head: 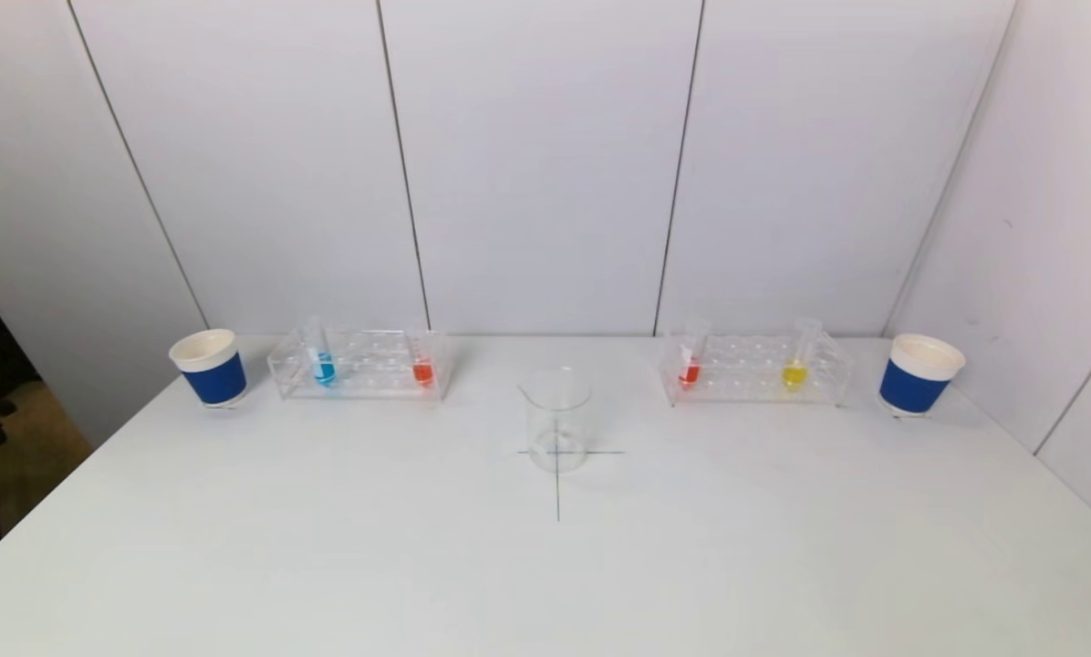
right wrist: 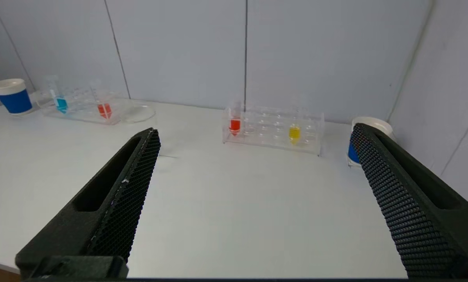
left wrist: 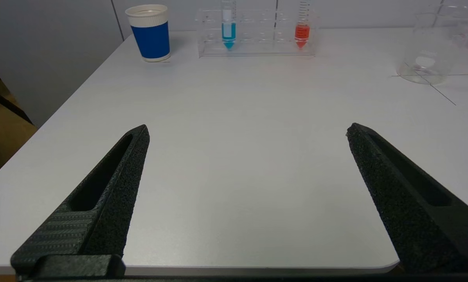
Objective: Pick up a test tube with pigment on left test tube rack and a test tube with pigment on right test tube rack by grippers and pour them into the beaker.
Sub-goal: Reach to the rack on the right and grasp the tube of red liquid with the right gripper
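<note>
**Test tubes untouched in racks, both tools wide open at near desk edge**

Left tool (left wrist: 247, 131) spread wide, empty, well above near desk (head: 327, 566) edge, aimed toward left rack. Right tool (right wrist: 255, 133) likewise spread wide, empty, facing right rack. Neither visible in head view.

Left rack (head: 360, 365) at back left: blue tube (head: 324, 365) toward outer end, red-orange tube (head: 422, 368) at inner end. Right rack (head: 753, 370) at back right: red tube (head: 689, 370) at inner end, yellow tube (head: 794, 371) toward outer end. All upright. Beaker (head: 556, 420) empty, centred on drawn cross between racks, nearer than both. Blue cups (head: 210, 368) outside each rack, not part of job.

Step in hand, judged: reach phase, nothing grasped. Best done by picking one tube per rack, approaching above rack top, closing on bare upper tube, lifting straight up to clear holes. Inner tubes likely shortest carry to beaker. Clear plastic hard to judge; slow final approach advised. Risk: nudging rack or neighbouring tube.
</note>
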Tool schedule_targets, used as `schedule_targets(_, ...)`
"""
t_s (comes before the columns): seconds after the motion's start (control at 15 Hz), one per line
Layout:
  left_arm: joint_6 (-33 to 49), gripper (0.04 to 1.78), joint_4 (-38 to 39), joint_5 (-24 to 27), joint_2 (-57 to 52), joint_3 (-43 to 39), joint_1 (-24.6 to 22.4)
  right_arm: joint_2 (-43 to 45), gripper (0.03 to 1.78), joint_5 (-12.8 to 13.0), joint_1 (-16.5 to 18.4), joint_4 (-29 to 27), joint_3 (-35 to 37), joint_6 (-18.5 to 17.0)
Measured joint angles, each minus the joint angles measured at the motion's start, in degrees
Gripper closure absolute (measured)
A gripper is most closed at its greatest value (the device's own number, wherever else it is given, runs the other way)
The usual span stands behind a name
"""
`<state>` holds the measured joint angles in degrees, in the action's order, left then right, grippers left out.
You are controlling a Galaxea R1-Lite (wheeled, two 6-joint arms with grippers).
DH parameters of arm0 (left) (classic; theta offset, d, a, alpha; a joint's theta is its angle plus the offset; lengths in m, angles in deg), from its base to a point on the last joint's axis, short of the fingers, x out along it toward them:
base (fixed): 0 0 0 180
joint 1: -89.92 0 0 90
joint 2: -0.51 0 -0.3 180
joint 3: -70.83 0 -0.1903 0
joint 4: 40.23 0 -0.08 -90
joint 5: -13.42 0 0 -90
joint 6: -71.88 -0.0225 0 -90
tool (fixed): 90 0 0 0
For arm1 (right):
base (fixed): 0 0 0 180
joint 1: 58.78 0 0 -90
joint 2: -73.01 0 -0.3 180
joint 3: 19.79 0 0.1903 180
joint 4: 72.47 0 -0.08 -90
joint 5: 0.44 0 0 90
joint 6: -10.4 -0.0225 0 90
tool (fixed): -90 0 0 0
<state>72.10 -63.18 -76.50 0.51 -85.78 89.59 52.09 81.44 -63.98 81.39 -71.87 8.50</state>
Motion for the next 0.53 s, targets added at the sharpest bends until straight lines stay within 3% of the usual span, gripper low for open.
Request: schedule_targets(0.53,0.02,0.06,0.00,0.02,0.00,-0.02,-0.02,-26.71,0.04,-2.27,-2.47,22.28,-1.61,-0.41)
